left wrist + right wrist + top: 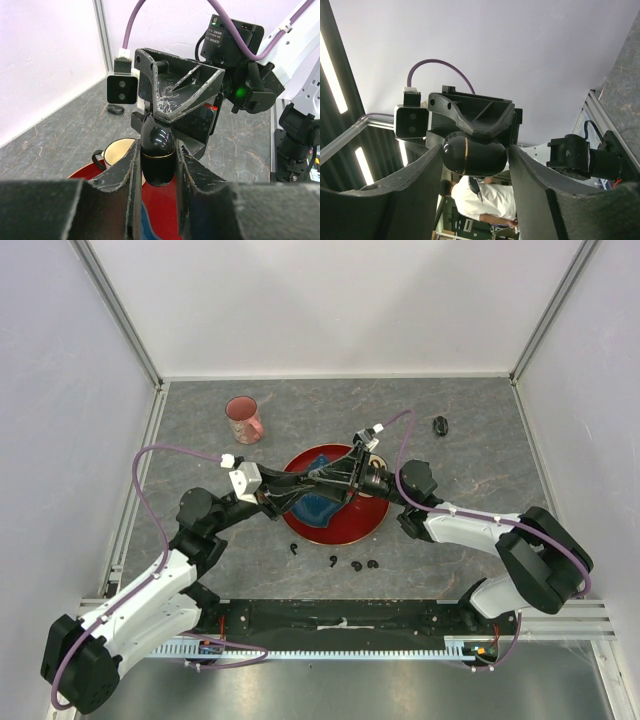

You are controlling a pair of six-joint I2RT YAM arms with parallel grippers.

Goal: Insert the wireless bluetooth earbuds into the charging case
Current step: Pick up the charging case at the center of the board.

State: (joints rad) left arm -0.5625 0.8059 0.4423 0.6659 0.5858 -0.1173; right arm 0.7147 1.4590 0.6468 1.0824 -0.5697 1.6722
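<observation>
Left gripper [157, 167] clenches the shut case [157, 150], held over the plate [370, 516]; its long axis spans my right gripper [475, 150], grip unclear. Earbuds [357, 565] lie on the table [480, 440] below, nearer my bases.

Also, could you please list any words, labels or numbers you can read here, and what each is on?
None can be read.
Pale print on the right wrist's camera housing: too small and blurred to read.
The charging case and pink cup show no lettering.
</observation>
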